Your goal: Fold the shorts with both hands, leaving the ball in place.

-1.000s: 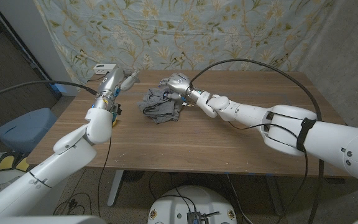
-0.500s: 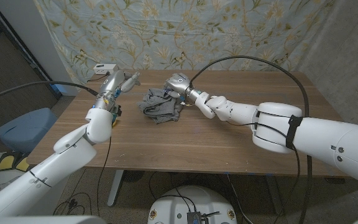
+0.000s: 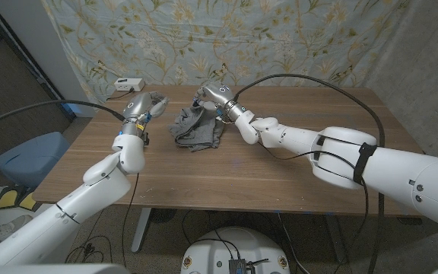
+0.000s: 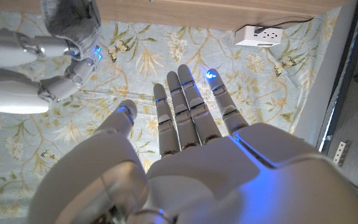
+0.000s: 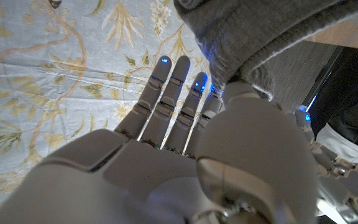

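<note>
I am lifting the far edge of the grey shorts (image 3: 196, 128), at table centre, pinched in my right hand (image 3: 209, 96), which has just risen. My left hand (image 3: 144, 103), fingers spread and empty, is closing in from the left for the two-handed fold.

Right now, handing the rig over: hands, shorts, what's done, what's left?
Right hand: at the far edge of the shorts, gray cloth pinched at the thumb and lifted in the right wrist view.
Left hand: raised left of the shorts, fingers apart, holding nothing.
Shorts: crumpled heap toward the table's far middle.
Ball: I can't make one out.
Done: right grasp only; no fold visible.
Left: bring the left hand onto the cloth, spread it, then fold with both hands.
</note>
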`<action>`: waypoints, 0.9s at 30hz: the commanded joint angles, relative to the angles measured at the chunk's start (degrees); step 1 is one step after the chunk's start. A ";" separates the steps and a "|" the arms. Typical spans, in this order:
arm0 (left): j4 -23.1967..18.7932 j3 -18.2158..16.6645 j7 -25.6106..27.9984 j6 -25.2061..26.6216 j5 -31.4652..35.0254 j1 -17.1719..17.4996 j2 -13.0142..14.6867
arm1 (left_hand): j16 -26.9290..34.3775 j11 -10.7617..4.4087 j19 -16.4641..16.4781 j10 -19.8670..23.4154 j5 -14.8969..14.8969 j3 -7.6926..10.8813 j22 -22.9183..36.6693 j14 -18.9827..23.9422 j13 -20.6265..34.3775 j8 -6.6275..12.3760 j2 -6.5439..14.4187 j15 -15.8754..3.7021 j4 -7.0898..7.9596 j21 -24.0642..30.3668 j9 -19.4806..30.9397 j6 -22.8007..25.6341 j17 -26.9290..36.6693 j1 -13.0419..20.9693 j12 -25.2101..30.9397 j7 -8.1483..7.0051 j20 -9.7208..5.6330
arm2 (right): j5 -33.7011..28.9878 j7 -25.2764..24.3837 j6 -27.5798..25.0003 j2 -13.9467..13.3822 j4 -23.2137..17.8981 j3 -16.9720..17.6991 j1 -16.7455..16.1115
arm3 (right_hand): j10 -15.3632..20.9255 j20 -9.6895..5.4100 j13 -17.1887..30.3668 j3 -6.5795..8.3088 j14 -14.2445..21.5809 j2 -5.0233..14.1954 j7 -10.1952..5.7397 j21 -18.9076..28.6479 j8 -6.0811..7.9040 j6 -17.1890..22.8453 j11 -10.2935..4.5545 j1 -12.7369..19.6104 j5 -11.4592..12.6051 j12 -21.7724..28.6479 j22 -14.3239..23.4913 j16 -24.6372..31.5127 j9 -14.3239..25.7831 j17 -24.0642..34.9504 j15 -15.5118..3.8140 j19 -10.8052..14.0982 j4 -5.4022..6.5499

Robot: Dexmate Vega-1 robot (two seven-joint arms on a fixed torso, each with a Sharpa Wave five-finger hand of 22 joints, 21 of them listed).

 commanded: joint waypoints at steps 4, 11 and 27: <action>11.00 13.54 8.45 13.98 14.86 -9.66 -3.99 | -0.50 -2.92 0.77 -6.12 0.25 -2.53 0.00 -3.46 -0.19 -3.26 -4.12 -3.31 -2.73 0.55 -1.01 -6.27 0.87 4.99 -1.38 -2.67 -2.44 | 0.80 5.74 -0.73 -1.92 -10.80 6.86 -2.65 | 0.36 -0.27 0.20 0.17 0.35 -0.09 0.57 0.25 0.03 1.33 0.05 -0.19 -0.38 0.04 0.28 0.17 0.28 0.34 -5.65 0.08 0.09; 17.38 10.42 15.04 1.49 7.77 -9.49 -5.73 | -0.26 -2.62 0.69 -7.75 1.49 -6.92 -0.07 -4.33 -0.06 -3.57 -10.55 -2.85 -1.19 0.41 -1.59 -7.13 1.52 4.96 -1.01 -4.19 -1.33 | -1.77 4.16 -0.08 -1.12 -9.74 6.61 -2.35 | 0.60 -0.23 0.22 0.28 0.38 -0.06 0.72 0.27 -0.14 1.60 0.18 -0.13 -0.77 -0.04 0.29 0.27 0.26 0.56 -5.68 0.04 -0.08; 21.58 8.93 5.09 -20.28 -4.84 -10.08 -0.23 | -3.96 -0.14 -6.92 -13.11 7.89 -19.67 -0.31 -13.03 0.58 -4.13 -16.98 2.69 -1.19 -4.59 -2.27 -12.32 1.19 1.46 -1.42 -1.32 3.49 | -3.30 1.04 1.50 1.98 -2.78 5.06 -0.74 | 0.81 -0.41 0.36 0.57 0.53 -0.03 0.76 0.31 -0.51 1.98 0.18 0.21 -1.43 -0.22 0.30 0.42 0.24 0.87 -5.85 -0.03 -0.58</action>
